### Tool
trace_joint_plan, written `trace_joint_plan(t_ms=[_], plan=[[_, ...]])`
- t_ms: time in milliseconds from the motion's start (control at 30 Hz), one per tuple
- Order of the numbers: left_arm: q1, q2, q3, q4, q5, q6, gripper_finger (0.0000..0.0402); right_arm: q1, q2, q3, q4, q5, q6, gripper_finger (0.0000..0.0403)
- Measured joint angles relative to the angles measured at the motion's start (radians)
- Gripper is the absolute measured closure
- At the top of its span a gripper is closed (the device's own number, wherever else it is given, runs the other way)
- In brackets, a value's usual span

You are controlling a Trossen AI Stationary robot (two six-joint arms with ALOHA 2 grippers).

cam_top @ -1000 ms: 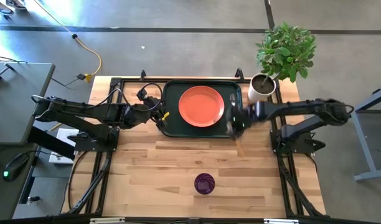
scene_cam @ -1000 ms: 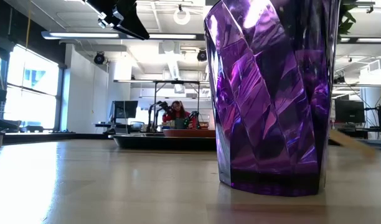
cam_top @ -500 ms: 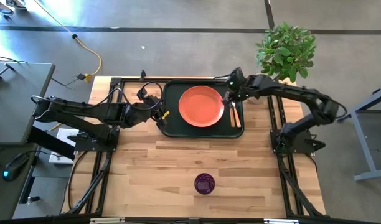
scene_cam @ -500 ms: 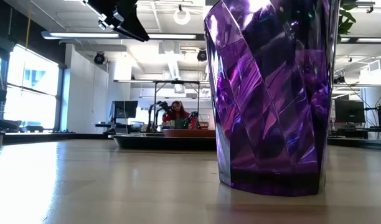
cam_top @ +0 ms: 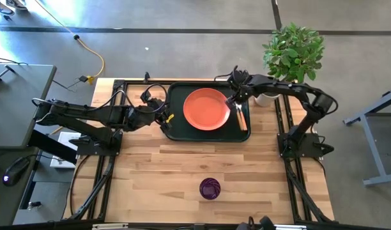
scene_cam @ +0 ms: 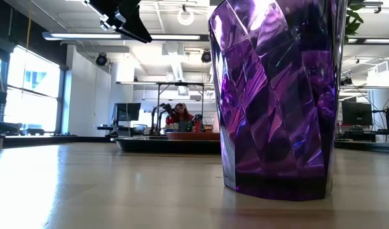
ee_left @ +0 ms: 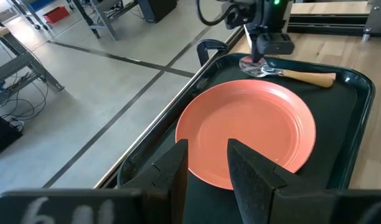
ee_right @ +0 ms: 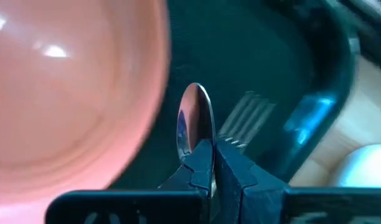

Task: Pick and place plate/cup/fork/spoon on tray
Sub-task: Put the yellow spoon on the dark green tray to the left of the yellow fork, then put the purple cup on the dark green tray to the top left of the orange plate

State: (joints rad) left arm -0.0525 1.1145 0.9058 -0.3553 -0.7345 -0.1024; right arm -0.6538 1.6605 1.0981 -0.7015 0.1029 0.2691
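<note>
The orange-red plate (cam_top: 207,108) lies in the dark green tray (cam_top: 176,131) at the table's far side. The spoon (cam_top: 241,119) is held just above the tray floor right of the plate, its handle toward the near edge. The fork's tines (ee_right: 248,116) rest on the tray floor beside the spoon's bowl. My right gripper (cam_top: 232,101) is over the tray's right part, shut on the spoon. My left gripper (ee_left: 208,167) is partly open high above the tray's left rim, facing the plate (ee_left: 246,134); it does not touch the rim. The purple cup (cam_top: 209,188) stands upright near the table's front edge. My right gripper pinches the spoon's neck (ee_right: 199,140), just behind the silver bowl (ee_right: 195,121), between its two fingers. The fingers come from above, pointing down. The spoon is held just above the tray floor, bowl toward the far rim and handle (ee_left: 310,78) toward the near side.
A potted plant (cam_top: 291,51) in a white pot (cam_top: 268,91) stands at the far right corner, close behind my right arm. Bare wood lies between the tray and the cup (scene_cam: 277,95). A person (scene_cam: 182,117) sits far back in the room.
My right gripper has gone from the table in front of the tray's near right corner toward the far edge, over the tray's right part, and down, carrying the spoon. The spoon, lifted clear before, is now held just above the tray floor beside the plate.
</note>
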Motion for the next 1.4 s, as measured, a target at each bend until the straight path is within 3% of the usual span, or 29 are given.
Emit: trace_joint_plan(t_ms=[300,600,767,867,1067,1400], plan=[[0.0,0.0,0.0,-0.01,0.0,0.0,0.0298,-0.019,0.012,0.0,0.017,-0.014,0.002,0.0394],[0.0,0.0,0.0,-0.017,0.0,0.0,0.0298,-0.017,0.012,0.0,0.016,0.002,0.043,0.0318],[0.0,0.0,0.0,-0.034,-0.001,0.001,0.0298,0.018,0.012,0.0,-0.01,0.004,0.003,0.0297],[0.0,0.0,0.0,-0.043,-0.001,0.001,0.0298,0.067,0.012,0.0,-0.024,0.019,-0.028,0.0296],[0.0,0.0,0.0,-0.043,-0.001,0.001,0.0298,0.228,0.012,0.0,-0.021,0.159,-0.02,0.0295],[0.0,0.0,0.0,-0.036,0.001,0.0,0.0298,0.488,-0.088,0.0,-0.053,0.184,0.075,0.0295]])
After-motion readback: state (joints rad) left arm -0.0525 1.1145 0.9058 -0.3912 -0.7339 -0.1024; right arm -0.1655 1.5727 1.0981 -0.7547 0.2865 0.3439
